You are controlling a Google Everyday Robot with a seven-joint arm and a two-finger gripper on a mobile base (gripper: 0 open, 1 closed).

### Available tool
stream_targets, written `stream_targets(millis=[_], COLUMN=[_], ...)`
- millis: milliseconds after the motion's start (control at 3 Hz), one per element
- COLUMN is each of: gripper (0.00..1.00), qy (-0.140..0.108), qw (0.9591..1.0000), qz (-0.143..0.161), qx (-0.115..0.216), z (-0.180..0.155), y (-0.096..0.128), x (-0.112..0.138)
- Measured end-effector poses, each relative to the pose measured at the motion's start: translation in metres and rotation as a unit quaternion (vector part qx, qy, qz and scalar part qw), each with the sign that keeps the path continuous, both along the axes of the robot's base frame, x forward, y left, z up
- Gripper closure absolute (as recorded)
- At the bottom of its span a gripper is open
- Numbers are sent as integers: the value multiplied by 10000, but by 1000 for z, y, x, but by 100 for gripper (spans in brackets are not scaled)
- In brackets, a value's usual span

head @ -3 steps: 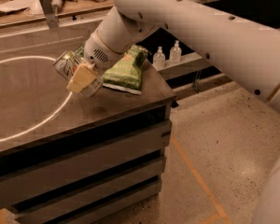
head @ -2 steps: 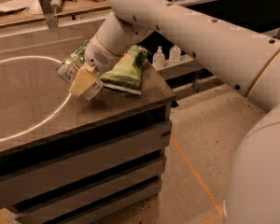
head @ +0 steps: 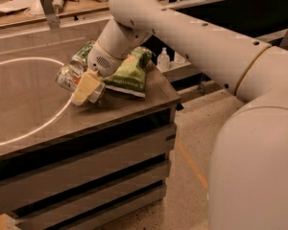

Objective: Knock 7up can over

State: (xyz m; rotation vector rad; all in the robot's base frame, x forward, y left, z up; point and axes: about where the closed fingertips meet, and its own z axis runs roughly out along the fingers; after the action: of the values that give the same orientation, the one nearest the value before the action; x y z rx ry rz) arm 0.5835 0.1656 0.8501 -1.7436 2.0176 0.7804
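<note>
The 7up can [head: 67,76], pale silver-white with green markings and an orange-red spot, is tilted over on the brown table top [head: 33,109], its silver top pointing to the lower right. My gripper [head: 86,87] is around the can's middle, low over the table, at the end of the big white arm [head: 182,28]. The gripper hides part of the can. An all dark-green can [head: 82,55] lies just behind it.
A green snack bag [head: 129,71] lies right of the gripper near the table's right edge. A white circle line [head: 62,111] is marked on the table. A cluttered bench [head: 19,4] stands behind; a small white bottle [head: 163,59] stands on a lower shelf.
The gripper has moved a little toward the table's front, and the 7up can has tipped lower with it. The snack bag and the dark-green can have not moved.
</note>
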Motion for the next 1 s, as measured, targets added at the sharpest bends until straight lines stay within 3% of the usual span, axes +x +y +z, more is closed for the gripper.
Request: stream_targets(millis=[333,1000], gripper=[0,0], qy=[-151,-621], qw=[9993,9933], qz=[132,328], qx=[-327,-922], z=[-1,5], y=[13,40], x=[1,2])
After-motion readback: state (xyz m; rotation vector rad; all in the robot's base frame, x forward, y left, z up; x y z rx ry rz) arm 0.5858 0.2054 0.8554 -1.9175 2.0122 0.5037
